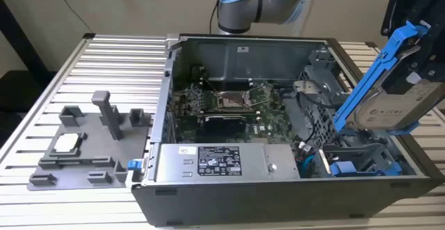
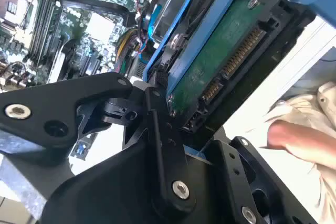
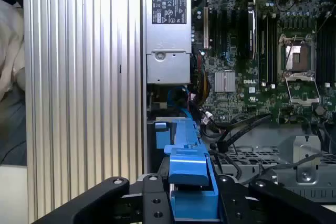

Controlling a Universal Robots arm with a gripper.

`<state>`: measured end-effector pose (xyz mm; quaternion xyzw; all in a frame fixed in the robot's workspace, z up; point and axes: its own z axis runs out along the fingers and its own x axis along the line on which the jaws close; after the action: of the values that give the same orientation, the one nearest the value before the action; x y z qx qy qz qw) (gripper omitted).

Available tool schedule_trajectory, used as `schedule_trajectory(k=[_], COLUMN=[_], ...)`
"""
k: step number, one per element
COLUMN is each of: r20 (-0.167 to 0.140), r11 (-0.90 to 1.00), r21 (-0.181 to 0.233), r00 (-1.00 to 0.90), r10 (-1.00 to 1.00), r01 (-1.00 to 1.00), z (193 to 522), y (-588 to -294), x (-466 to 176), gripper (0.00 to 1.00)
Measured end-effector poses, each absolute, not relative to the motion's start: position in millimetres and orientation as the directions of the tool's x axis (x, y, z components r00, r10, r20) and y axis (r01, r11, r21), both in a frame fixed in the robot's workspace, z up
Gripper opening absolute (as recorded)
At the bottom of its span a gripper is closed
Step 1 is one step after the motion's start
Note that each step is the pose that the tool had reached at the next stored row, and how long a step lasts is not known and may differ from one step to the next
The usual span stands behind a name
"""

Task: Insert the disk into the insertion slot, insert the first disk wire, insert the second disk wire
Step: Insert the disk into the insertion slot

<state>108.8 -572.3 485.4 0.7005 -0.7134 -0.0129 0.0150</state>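
high at the exterior view's right: the gripper (image 1: 419, 58), clenched on the disk (image 1: 396, 107). holds it in the air, steeply tilted, the pale label turned to the camera and the blue frame (image 1: 379, 76) running up along one long side. hangs over the corner of the open computer case (image 1: 278, 198) at the exterior view's right.

under the disk, inside the case: the insertion slot (image 1: 361, 154), a grey sheet-metal bay, with the disk above it and not yet pushed in. just beside the slot, lower in the case, another blue-tabbed drive (image 1: 347, 168). further to the exterior view's left, the power supply (image 1: 215, 162), and behind it the motherboard (image 1: 230, 102).

case standing on a slatted metal worktop (image 1: 118, 58); on the same worktop, at the exterior view's left and well apart from the case, a grey fixture tray (image 1: 83, 146).

in the second wrist view: the green circuit side of the disk (image 2: 220, 51) with its row of connector pins, and black fingers (image 2: 160, 124) pressed on the edge of the frame. past the disk, something pale and blurred, perhaps a person's hand (image 2: 304, 135) in a light sleeve.

in the first wrist view: the blue frame (image 3: 190, 166) seen edge-on, clamped between two black fingers (image 3: 152, 205), with the power supply (image 3: 168, 24) and motherboard (image 3: 262, 51) beyond.
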Motion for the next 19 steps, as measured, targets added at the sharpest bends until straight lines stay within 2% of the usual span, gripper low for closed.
schedule_trajectory(k=[19], r20=[0.003], r11=[0.018], r21=[0.039], r00=[-0.018], r10=[-1.000], r01=[-0.999], z=[476.9], y=[-572.6], x=[109.7], gripper=[0.33])
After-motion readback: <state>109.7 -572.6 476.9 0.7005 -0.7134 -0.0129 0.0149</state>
